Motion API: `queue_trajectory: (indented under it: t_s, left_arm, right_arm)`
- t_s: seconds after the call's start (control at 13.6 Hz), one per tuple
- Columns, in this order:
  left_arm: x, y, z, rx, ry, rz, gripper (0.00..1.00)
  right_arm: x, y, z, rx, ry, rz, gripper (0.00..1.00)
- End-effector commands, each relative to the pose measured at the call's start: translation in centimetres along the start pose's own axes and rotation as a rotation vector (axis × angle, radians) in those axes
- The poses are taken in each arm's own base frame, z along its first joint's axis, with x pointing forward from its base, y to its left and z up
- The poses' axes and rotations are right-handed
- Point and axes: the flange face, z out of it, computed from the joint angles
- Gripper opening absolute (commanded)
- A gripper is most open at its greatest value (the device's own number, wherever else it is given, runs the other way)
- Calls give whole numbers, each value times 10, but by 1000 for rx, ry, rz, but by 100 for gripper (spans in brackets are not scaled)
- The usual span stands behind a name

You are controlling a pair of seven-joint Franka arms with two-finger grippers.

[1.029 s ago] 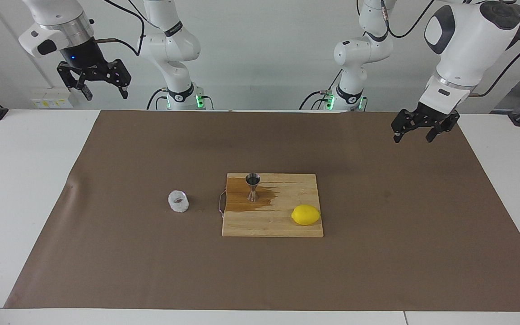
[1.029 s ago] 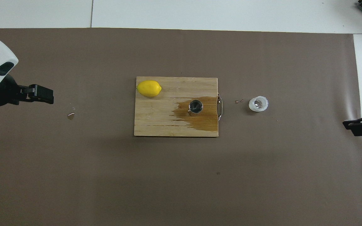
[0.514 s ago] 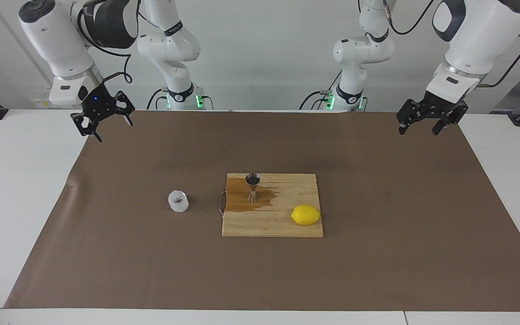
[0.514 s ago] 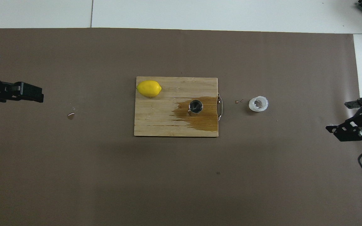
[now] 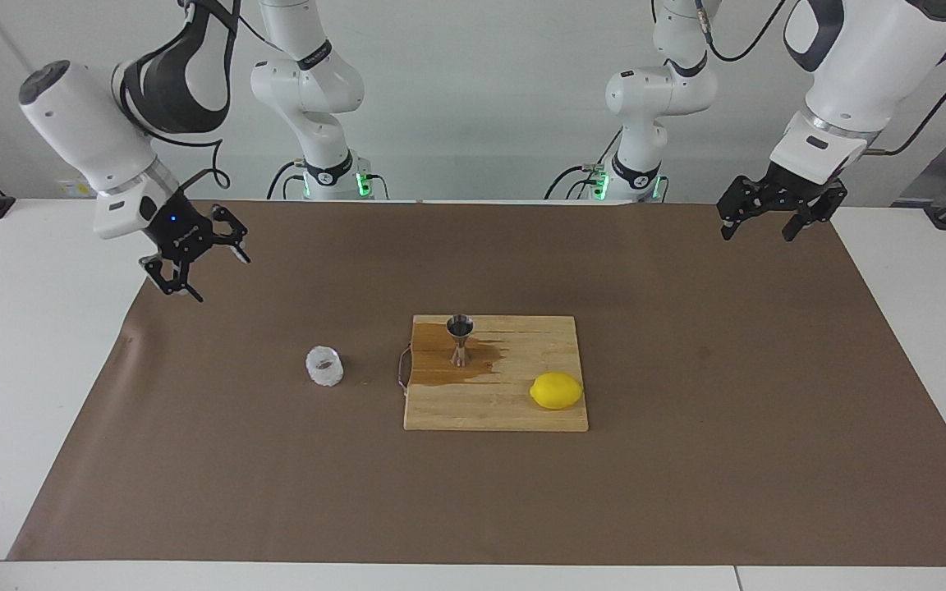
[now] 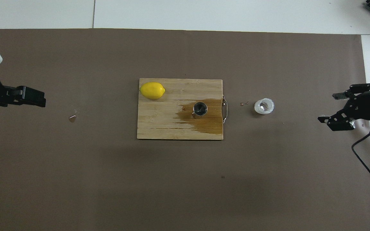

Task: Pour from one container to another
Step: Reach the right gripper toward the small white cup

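Observation:
The squat whitish glass cup [image 5: 324,366] [image 6: 264,106] stands on the brown mat beside the board, toward the right arm's end of the table. The steel jigger [image 5: 461,339] [image 6: 200,109] stands upright on the wooden cutting board [image 5: 514,414] [image 6: 159,126], in a brown puddle [image 5: 436,371] [image 6: 211,125]. My right gripper [image 5: 221,279] [image 6: 328,107] hangs open and empty over the mat's edge at its own end, well clear of the cup. My left gripper [image 5: 755,236] [image 6: 42,99] waits open and empty above the mat's other end.
A yellow lemon [image 5: 556,391] [image 6: 152,90] lies on the board's corner farthest from the robots, toward the left arm's end. The board's metal handle [image 6: 225,109] faces the cup. Small droplets [image 6: 244,103] [image 6: 72,118] sit on the mat.
The right gripper has come down from high up and tilted over the mat's edge, toward the cup. The left gripper has lifted slightly. Cup, jigger and lemon have not moved.

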Motion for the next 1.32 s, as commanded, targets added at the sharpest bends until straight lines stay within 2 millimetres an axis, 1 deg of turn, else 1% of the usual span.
queue_trajectory:
  t_s: [0.0, 0.07, 0.15, 0.22, 0.29, 0.37, 0.59, 0.81, 1.03, 1.1, 1.25]
  left_arm:
    - [-21, 2, -20, 17, -12, 17, 100]
    - [-23, 1, -18, 17, -21, 16, 100]
    - [-23, -1, -16, 17, -27, 13, 100]
    - [-26, -2, -17, 18, -26, 9, 100]
    - [-26, -3, -16, 17, -27, 7, 100]
    - [-27, -3, -16, 19, -27, 1, 100]
    - [-27, -1, -16, 19, -27, 2, 100]
    - [-27, -5, -16, 17, -27, -5, 100]
    - [-27, -4, -16, 18, -27, -4, 100]
    - [-26, -4, -16, 18, -29, -4, 100]
    - [-27, -5, -16, 17, -27, -5, 100]
  right_arm:
    - [-2, 23, 38, 3, 102, -55, 100]
    - [0, 25, 48, 10, 118, -57, 100]
    - [3, 29, 62, 21, 152, -49, 100]
    - [13, 28, 79, 15, 195, -81, 100]
    - [15, 31, 88, -1, 240, -93, 100]
    - [15, 32, 88, -10, 258, -93, 100]
    - [2, 38, 84, -7, 263, -136, 100]
    - [-10, 40, 84, 39, 301, -103, 100]
    - [-9, 39, 86, 71, 377, -92, 100]
    - [-10, 40, 91, 76, 388, -95, 100]
    - [-11, 39, 94, 91, 396, -103, 100]
